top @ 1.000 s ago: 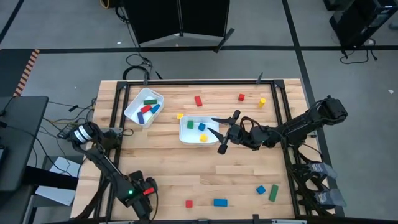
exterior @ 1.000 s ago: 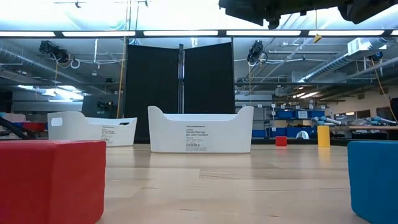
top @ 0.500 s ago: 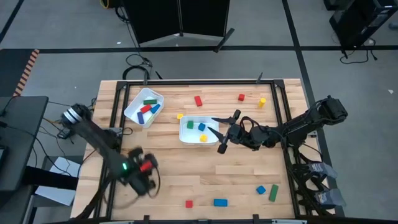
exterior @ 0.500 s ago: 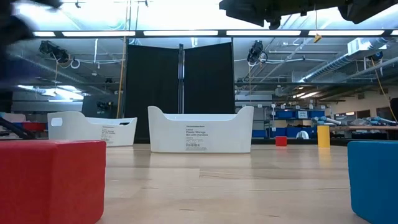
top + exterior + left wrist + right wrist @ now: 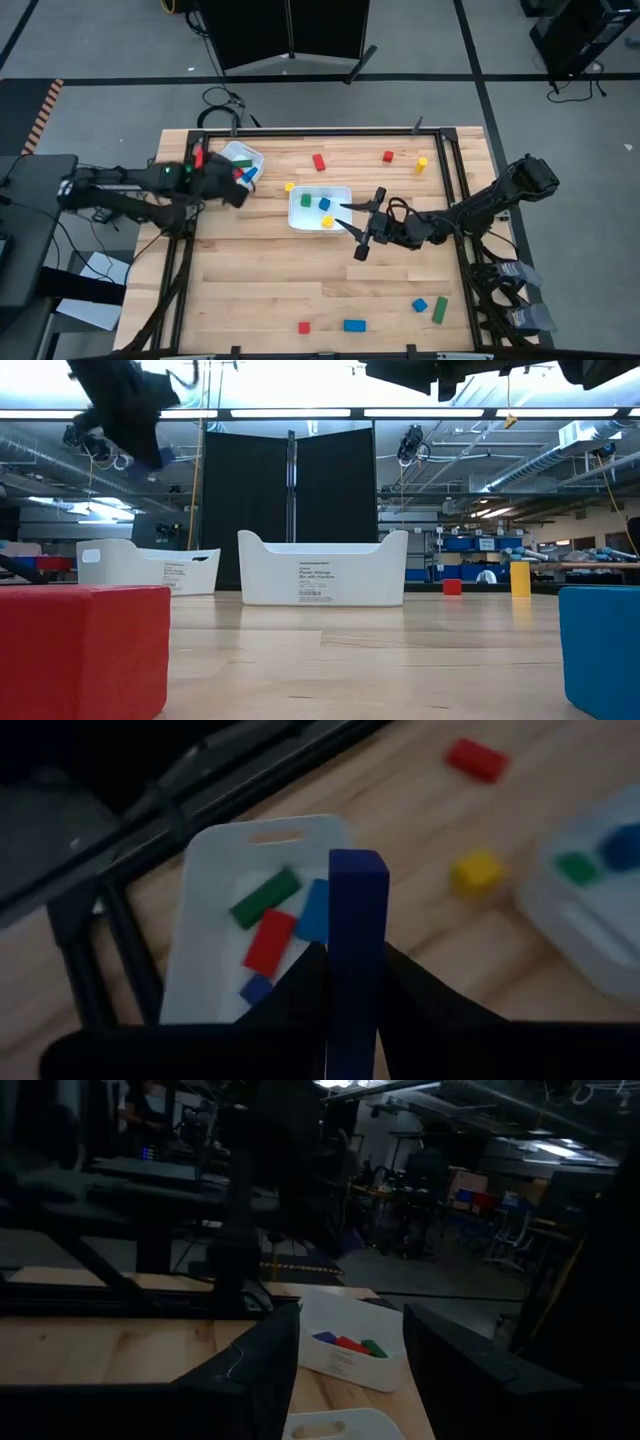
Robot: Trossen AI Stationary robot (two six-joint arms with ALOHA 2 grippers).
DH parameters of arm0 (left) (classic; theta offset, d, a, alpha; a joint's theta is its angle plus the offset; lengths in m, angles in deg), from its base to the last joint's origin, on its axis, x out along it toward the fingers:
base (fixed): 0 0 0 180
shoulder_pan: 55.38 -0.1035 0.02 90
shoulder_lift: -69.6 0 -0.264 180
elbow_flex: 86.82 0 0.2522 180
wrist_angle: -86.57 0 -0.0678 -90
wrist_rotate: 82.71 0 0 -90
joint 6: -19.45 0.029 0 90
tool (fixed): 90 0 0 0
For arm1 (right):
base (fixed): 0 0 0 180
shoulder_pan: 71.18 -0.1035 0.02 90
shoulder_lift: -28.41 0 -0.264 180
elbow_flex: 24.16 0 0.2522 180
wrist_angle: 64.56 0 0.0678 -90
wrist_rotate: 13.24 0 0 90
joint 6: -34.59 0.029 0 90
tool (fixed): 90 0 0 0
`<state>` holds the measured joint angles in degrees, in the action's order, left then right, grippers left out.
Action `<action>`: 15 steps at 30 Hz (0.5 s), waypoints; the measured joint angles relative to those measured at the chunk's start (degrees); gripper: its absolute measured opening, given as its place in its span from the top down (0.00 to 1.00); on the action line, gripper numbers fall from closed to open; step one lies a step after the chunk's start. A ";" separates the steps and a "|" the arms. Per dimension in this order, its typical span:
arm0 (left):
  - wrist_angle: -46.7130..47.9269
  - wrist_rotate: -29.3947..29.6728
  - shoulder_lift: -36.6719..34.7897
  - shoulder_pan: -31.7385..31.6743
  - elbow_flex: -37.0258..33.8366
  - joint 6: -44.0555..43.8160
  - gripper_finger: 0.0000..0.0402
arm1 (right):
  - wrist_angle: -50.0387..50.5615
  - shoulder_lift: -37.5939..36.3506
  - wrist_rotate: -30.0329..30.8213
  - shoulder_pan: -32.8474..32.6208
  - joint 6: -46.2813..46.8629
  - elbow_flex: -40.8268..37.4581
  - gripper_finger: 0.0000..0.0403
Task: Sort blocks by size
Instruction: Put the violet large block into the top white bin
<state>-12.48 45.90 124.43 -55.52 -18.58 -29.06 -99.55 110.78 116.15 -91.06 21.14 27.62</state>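
My left gripper [image 5: 232, 190] hovers beside the left white tray [image 5: 222, 183], shut on a dark blue bar [image 5: 357, 920]. In the low view the gripper [image 5: 140, 430] shows high at the upper left. That tray holds green, red and blue bars [image 5: 268, 942]. The middle tray [image 5: 296, 208] holds small green, blue and yellow cubes. My right gripper [image 5: 357, 228] stands open just right of the middle tray, nothing between its fingers [image 5: 262, 1370]. Loose blocks lie flat on the wood: a red bar [image 5: 319, 162], a yellow cube [image 5: 289, 186] and a blue bar [image 5: 354, 325]. My left gripper pinches the blue bar's lower part [image 5: 357, 982] between its two fingers [image 5: 300, 995], which press on two opposite long faces. The bar runs on past the fingertips, its free end [image 5: 357, 870] over the left tray. It is lifted clear of tray and table.
More loose blocks: red cube [image 5: 388, 156] and yellow block [image 5: 422, 164] at the far right, red cube [image 5: 304, 327], blue cube [image 5: 420, 305] and green bar [image 5: 440, 310] near the front edge. A black frame [image 5: 186, 200] runs along the table's sides.
My left gripper has swung from the table's near left corner up and toward the far edge, turning as it went, and now hangs by the left tray with the blue bar.
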 joint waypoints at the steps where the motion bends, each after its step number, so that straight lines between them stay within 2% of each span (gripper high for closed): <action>1: -1.94 -1.45 -0.60 -3.20 -1.37 2.32 0.85 | 0.00 0.00 0.00 0.00 0.00 0.01 0.53; 9: -18.48 -14.41 -0.62 -24.42 -11.32 17.30 0.85 | -0.03 0.00 0.00 -0.51 0.00 0.63 0.53; 15: -23.38 -20.23 0.81 -36.07 -14.23 23.39 0.83 | 0.00 0.00 0.00 -2.14 0.00 0.63 0.53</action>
<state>-35.85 25.67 125.23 -91.59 -32.81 -5.67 -99.55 110.78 116.15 -93.20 21.14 28.26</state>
